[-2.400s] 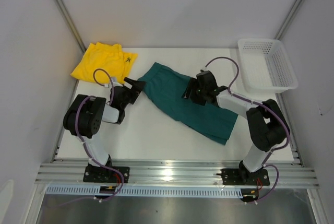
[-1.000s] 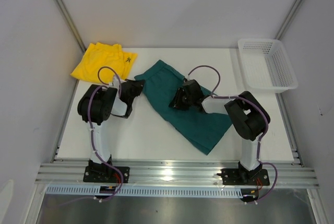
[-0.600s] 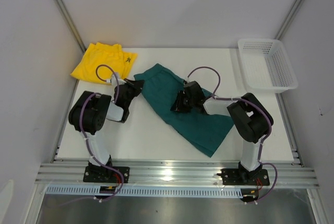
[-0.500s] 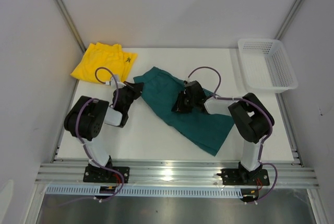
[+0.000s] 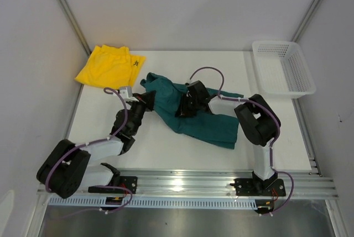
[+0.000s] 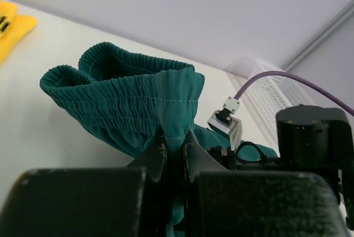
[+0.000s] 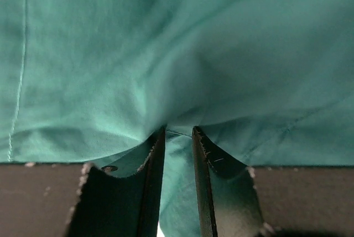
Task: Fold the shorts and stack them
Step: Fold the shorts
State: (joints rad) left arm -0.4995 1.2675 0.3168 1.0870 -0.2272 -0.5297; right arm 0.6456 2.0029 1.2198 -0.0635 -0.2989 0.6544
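The dark teal green shorts point(image 5: 206, 120) lie bunched across the middle of the white table point(image 5: 166, 143). My left gripper point(image 5: 148, 100) is shut on their gathered elastic waistband point(image 6: 127, 96), which stands lifted off the table. My right gripper point(image 5: 182, 108) is slightly open at a fold of the same teal cloth point(image 7: 177, 54) near the garment's middle. The bright yellow shorts point(image 5: 109, 66) with a small dark logo lie at the back left corner, apart from both grippers.
A white mesh basket point(image 5: 283, 68) stands at the back right, also visible in the left wrist view point(image 6: 265, 88). Grey walls close in the left, back and right sides. The metal rail point(image 5: 182, 184) runs along the near edge.
The left gripper closed on the teal waistband and lifted it high over the table. The right gripper shifted left with the cloth, bunching the shorts.
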